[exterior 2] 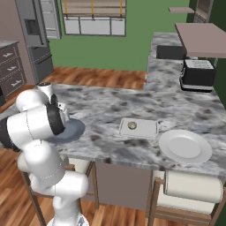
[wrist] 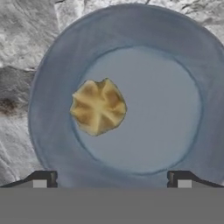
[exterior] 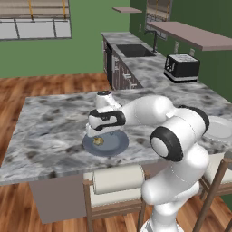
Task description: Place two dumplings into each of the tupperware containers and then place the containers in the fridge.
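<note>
1 dumpling (wrist: 98, 106) sits left of centre on the blue-grey plate (wrist: 183, 52), directly under the gripper (wrist: 111, 178); jaws spread wide, nothing held; it lies off toward the left fingertip (wrist: 41, 179), roundish, no clear long axis.

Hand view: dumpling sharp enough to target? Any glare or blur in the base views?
Hand view: dumpling crisp, folds readable on the blue plate, no glare. Left base view: arm partly hides the plate, dumpling small and soft. Right base view: flat even light; tupperware container low-contrast against the marble.
</note>
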